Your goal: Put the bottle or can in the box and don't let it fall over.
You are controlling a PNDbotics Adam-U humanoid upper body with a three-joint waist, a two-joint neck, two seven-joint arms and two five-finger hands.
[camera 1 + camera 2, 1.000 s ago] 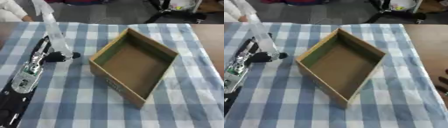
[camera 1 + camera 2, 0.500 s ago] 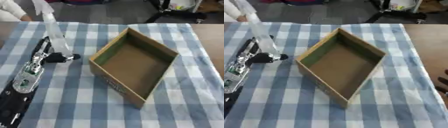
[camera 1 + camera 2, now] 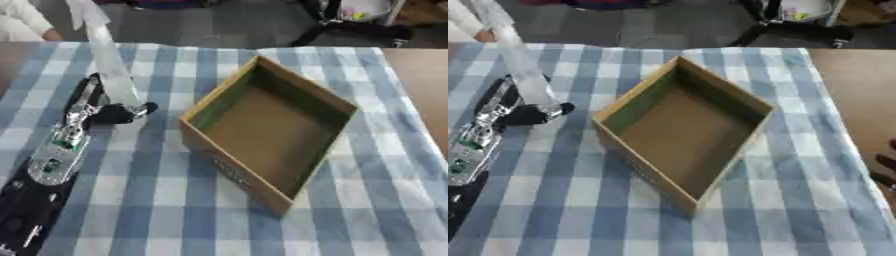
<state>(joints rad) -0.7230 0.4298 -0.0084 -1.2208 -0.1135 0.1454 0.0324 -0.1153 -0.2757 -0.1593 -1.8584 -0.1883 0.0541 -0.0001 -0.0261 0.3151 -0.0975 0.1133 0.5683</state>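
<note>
Left hand [image 3: 114, 112] of the robot sits at the left side of the table, at the end of a long black and silver arm [image 3: 48, 165] that comes in from the lower left corner. Its dark fingers are curled around the base of a clear plastic bottle [image 3: 109, 70], so it has hold of the bottle low down. Right hand [image 3: 885, 167] shows only as dark fingertips at the right edge of the right eye view, and I cannot tell how far open it is.

Going from big to small: the table is covered with a blue and white checked cloth [image 3: 157, 200], which fills most of the view. On it, near the middle, stands an open cardboard box [image 3: 271, 130], turned so that one corner points to the robot. It has brown walls and nothing inside. The bottle is left of the box, apart from it and outside it. It is tall and thin, and it leans, with its top toward the far left corner of the table.
</note>
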